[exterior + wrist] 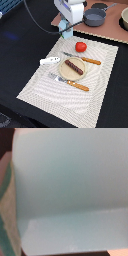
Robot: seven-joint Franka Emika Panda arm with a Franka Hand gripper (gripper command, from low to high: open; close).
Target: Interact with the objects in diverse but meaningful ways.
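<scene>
Arm: reaches down at the placemat's far edge, gripper above the table with the light blue cup at its fingers.
Gripper state: jaws partly open; any hold cannot be told; the wrist view is filled by the cup.
Tomato: on the mat, just beside the cup.
Sausage: on the plate, mid-mat.
White piece: near the mat's edge on the exterior view's left.
Open room: bare mat nearest the camera.

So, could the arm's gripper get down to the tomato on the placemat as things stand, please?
Probably not yet: the gripper seems occupied with the light blue cup. The tomato itself lies uncovered, nothing over it.
</scene>
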